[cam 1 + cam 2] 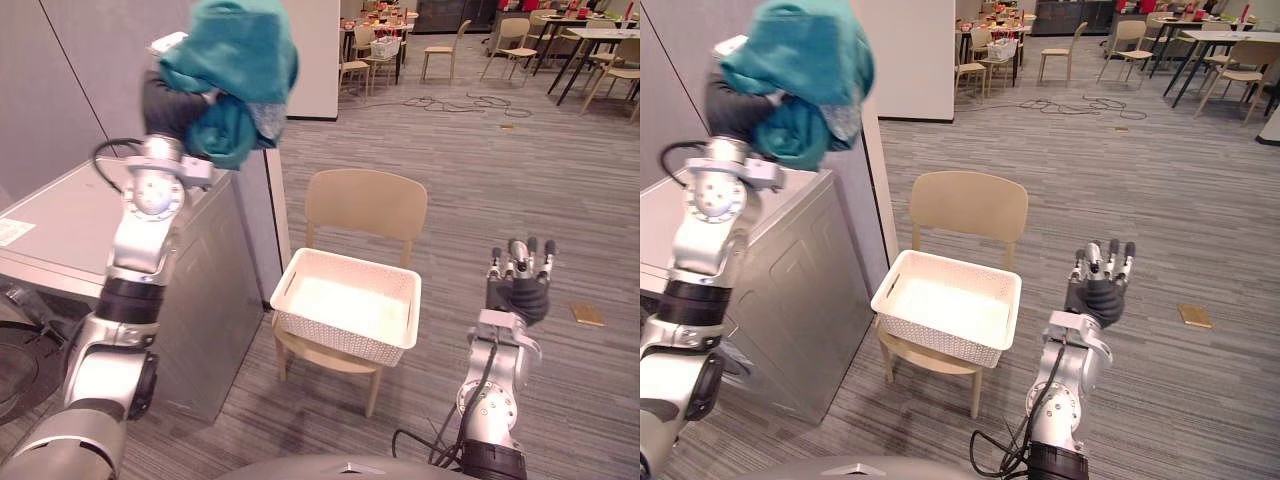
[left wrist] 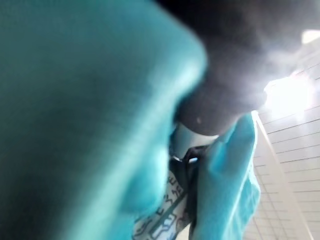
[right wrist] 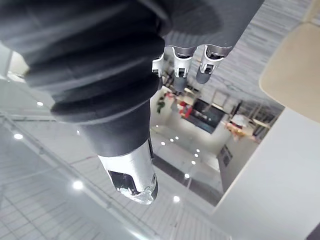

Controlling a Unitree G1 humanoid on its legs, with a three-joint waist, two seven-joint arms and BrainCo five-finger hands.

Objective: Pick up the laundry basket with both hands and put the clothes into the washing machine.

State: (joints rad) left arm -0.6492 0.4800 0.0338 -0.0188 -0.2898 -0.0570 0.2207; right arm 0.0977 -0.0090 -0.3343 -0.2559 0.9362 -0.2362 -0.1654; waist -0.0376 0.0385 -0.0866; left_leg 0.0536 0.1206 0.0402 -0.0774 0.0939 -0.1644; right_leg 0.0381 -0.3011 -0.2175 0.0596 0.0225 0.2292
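Note:
A bundle of teal clothes (image 1: 240, 70) hangs high by the grey washing machine (image 1: 60, 220). It is draped over my raised left hand (image 1: 170, 105), whose dark cover shows beneath the cloth. The same teal cloth (image 2: 100, 125) crowds the left wrist view. The white laundry basket (image 1: 345, 345) sits on a beige wooden chair (image 1: 365, 205) to the right of the machine, with nothing inside. My right hand (image 1: 520, 285) is lifted to the right of the basket and apart from it. It is open, with straight fingers (image 3: 182, 70) pointing up and holding nothing.
A white pillar (image 1: 310, 60) stands behind the machine. Dining tables and chairs (image 1: 590, 50) fill the far end of the room, and cables (image 1: 450, 102) lie on the carpet there. A small brown tile (image 1: 587, 314) lies on the floor at the right.

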